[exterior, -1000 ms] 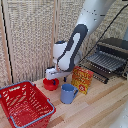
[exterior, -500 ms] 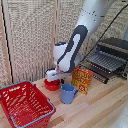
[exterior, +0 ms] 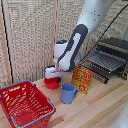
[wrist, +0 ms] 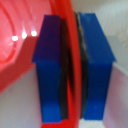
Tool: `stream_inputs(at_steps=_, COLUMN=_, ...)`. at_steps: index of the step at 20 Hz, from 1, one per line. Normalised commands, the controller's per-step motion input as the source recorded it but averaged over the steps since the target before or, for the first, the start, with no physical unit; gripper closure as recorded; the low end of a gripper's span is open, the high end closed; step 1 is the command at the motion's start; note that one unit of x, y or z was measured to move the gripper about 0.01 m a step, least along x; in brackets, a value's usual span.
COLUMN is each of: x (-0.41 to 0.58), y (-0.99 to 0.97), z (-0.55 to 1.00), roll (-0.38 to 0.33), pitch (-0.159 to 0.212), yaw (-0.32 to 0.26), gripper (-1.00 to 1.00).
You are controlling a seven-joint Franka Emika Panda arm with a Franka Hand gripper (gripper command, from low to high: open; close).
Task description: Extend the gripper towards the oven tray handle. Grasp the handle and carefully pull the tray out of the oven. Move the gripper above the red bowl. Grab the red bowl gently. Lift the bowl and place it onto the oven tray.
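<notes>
Gripper: in the wrist view we saw the gripper (wrist: 74, 70) clamped on the rim of the red bowl (wrist: 30, 45), one blue finger pad (wrist: 50, 70) inside the rim and the other outside, with the rim pinched thin between them. In the exterior view the gripper (exterior: 53, 76) sat at the end of the white arm (exterior: 75, 45), right on top of the bowl.

Red bowl: the red bowl (exterior: 52, 83) was near the back edge of the wooden bench (exterior: 95, 107), toward the exterior view's left of centre. We could not tell whether it touched the bench or hung just above it.

Tray: the tray (exterior: 105, 61) stood pulled out from the front of the oven (exterior: 116, 50), at the bench's back corner on the exterior view's right. It carried nothing. We could not make out the handle bar separately.

Neighbours: a blue mug (exterior: 67, 93) stood just in front of the bowl; a yellow-and-red box (exterior: 82, 80) stood between mug and oven; a red wire basket (exterior: 24, 104) occupied the front corner on the exterior view's left.
</notes>
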Motion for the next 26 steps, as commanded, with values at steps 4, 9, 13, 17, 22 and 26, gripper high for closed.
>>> stream_inputs(at_steps=4, x=0.4, y=0.0, z=0.42, roll=-0.037, pitch=0.0, yaw=-0.269, gripper=1.0)
stream_inputs(at_steps=9, x=0.456, y=0.0, z=0.67, roll=-0.02, pitch=0.046, yaw=-0.233, gripper=1.0)
stream_inputs(at_steps=13, x=0.415, y=0.0, z=0.85, roll=-0.018, pitch=0.078, yaw=-0.22, gripper=1.0)
stream_inputs(at_steps=17, x=0.324, y=0.0, z=0.92, roll=-0.018, pitch=0.11, yaw=-0.218, gripper=1.0)
stream_inputs(at_steps=22, x=0.213, y=-0.19, z=0.93, roll=-0.001, pitch=0.119, yaw=-0.205, gripper=1.0)
stream_inputs(at_steps=26, x=-0.009, y=-0.44, z=0.8, roll=0.028, pitch=0.134, yaw=-0.239, gripper=1.0)
